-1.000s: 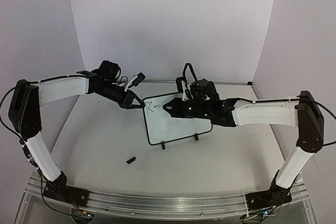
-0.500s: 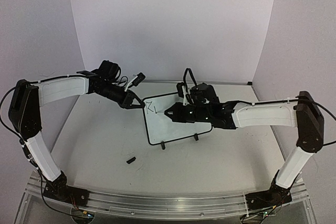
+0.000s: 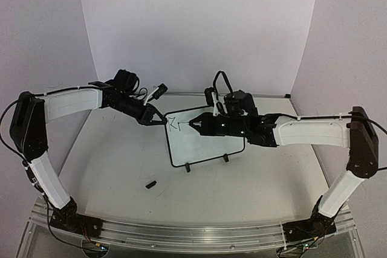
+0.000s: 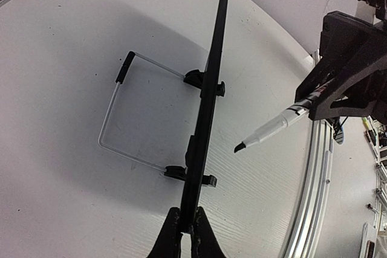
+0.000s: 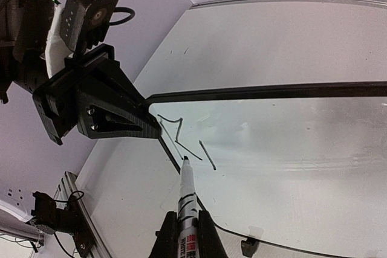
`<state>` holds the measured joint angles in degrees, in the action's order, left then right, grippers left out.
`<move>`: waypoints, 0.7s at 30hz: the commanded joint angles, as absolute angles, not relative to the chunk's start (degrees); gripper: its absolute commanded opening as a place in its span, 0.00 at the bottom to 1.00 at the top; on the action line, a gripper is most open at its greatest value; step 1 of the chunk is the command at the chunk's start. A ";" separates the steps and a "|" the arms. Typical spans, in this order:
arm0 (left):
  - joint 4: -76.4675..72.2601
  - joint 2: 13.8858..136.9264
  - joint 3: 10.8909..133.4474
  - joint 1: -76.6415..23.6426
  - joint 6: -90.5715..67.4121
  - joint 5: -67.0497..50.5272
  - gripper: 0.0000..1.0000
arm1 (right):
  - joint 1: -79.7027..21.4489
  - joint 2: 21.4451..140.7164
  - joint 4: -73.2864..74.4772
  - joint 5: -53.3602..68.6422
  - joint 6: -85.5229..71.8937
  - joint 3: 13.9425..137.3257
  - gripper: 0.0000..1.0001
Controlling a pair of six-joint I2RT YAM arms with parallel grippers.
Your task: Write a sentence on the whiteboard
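1. The whiteboard (image 3: pixel 202 146) is stood upright on its two feet near the middle of the tabletop (image 3: pixel 121 161), tilted a little back; a wire stand (image 4: pixel 112 119) is seen behind it in the left wrist view.
2. The left jaws are clenched on the black frame at the board's 10 o'clock corner, so the board is judged to be steadied there.
3. The right jaws are clenched on a marker (image 5: pixel 186 194), which is aimed from 3 o'clock towards that same corner; its cap is off, and a small black piece (image 3: pixel 150 183), possibly the cap, is lain on the tabletop at the board's 7 o'clock.
4. The sentence (image 5: pixel 181 138) is only just begun: a zigzag figure and one short slanted stroke are drawn near the 10 o'clock corner; no whole word can be read.
5. The marker's tip is held just to the right of those strokes; in the left wrist view it is seen apart from the board's face, so no line is judged to be under way.
6. The rest of the face is bare; nearly all of the lettering is judged to be left.
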<state>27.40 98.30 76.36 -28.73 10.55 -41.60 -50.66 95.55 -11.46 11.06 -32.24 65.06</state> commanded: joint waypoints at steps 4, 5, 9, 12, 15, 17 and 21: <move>30.28 97.79 76.11 -29.62 12.72 -38.15 0.00 | -50.80 96.70 -13.44 9.06 -31.08 68.67 0.00; 30.26 97.77 76.11 -29.66 12.72 -38.17 0.00 | -50.80 97.01 -13.54 9.02 -31.09 68.92 0.00; 30.25 97.84 76.14 -29.71 12.74 -38.17 0.00 | -50.74 97.88 -13.71 8.61 -30.90 69.55 0.00; 30.31 97.97 76.19 -29.74 12.78 -38.17 0.00 | -50.80 98.66 -13.71 8.46 -30.87 70.01 0.00; 30.40 98.00 76.20 -29.81 12.76 -38.08 0.00 | -50.80 99.18 -13.71 7.88 -31.14 70.21 0.00; 30.38 98.07 76.20 -29.85 12.75 -38.07 0.00 | -50.80 99.38 -13.71 7.26 -31.28 70.16 0.00; 30.49 98.09 76.20 -30.00 12.89 -38.06 0.00 | -50.78 99.41 -13.71 5.20 -31.93 69.58 0.00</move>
